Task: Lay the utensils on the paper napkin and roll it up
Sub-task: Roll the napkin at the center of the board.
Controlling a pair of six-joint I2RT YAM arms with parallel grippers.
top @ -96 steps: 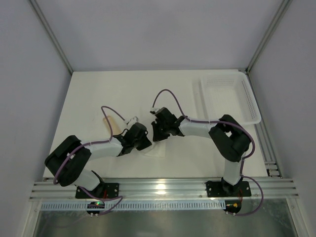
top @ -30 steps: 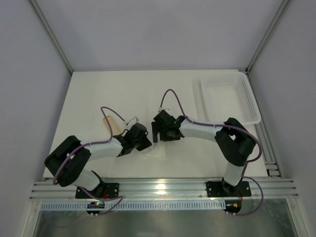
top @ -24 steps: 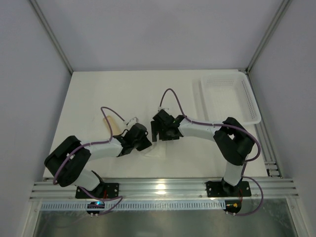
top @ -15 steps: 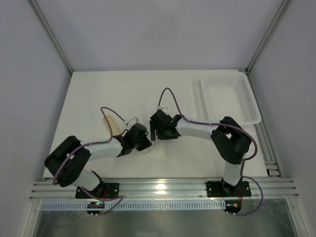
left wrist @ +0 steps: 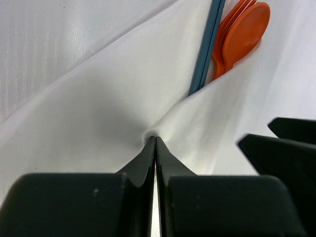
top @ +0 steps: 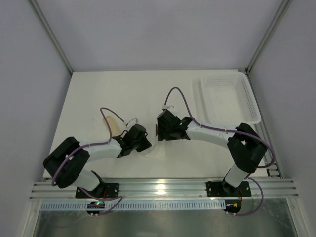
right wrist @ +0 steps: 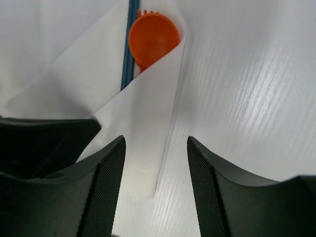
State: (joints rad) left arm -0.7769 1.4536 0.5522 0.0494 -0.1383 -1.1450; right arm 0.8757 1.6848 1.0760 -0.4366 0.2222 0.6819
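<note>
Left hand (left wrist: pixel 155 140): I pinch the napkin (left wrist: pixel 94 103) tight | right hand (right wrist: pixel 155 144): open wide over it | orange spoon (right wrist: pixel 154 35) lies inside

Top camera is looking down over the whole table (top: pixel 123 94) — both wrist cameras are pointing close-up at the paper napkin (left wrist: pixel 98 98), sharing the utensils (left wrist: pixel 242 34).

The place looked like a robotics laboratory, not a home. A white tabletop (top: pixel 98 89) stood inside a closed test cell, with plain grey panels (top: pixel 158 34) on three sides and aluminium profile posts (top: pixel 51 37) in the upper corners of the frame. At the lower edge, a left arm (top: pixel 94 150) and a right arm (top: pixel 212 133) were bolted to a metal rail (top: pixel 163 186), and they carried purple cables (top: pixel 176 89).
</note>
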